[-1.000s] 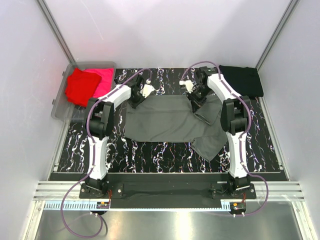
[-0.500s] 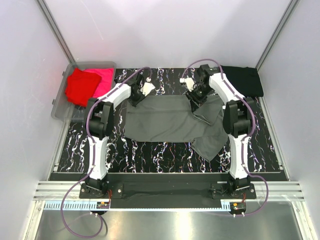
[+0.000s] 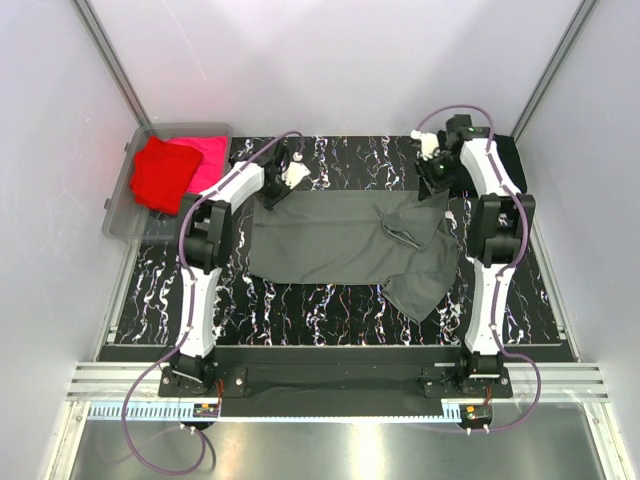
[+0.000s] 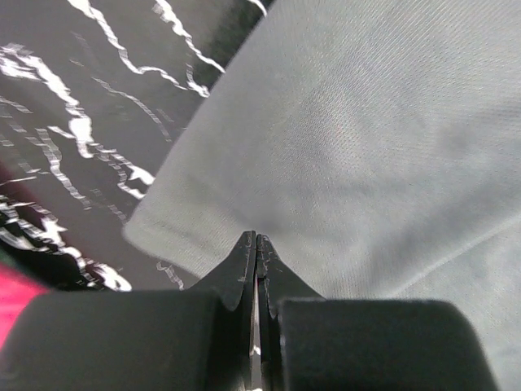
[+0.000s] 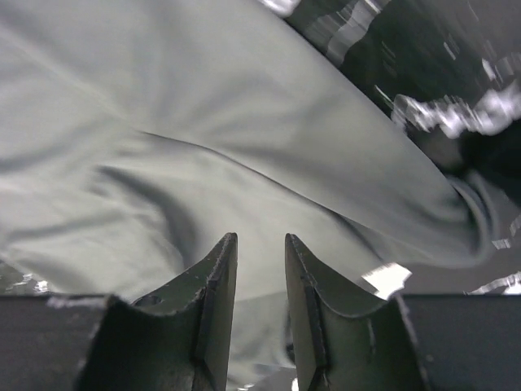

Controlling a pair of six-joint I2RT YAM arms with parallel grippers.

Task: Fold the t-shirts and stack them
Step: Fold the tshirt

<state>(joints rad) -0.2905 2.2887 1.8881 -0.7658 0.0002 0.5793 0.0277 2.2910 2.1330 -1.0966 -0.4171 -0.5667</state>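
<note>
The dark grey t-shirt point(image 3: 335, 240) has been released by the right tool point(image 5: 260, 241), now parted and empty; its far-left hem stays pinched in the left tool point(image 4: 256, 239). Flattening seems unfinished.

Robotics laboratory test cell: white panel walls point(image 3: 330, 70) framed by aluminium posts point(image 3: 108, 60) enclose a black marble-patterned tabletop point(image 3: 330, 310) — a cabled left arm point(image 3: 200, 295) and right arm point(image 3: 482, 300) are bolted to a slotted metal rail point(image 3: 330, 385).
</note>
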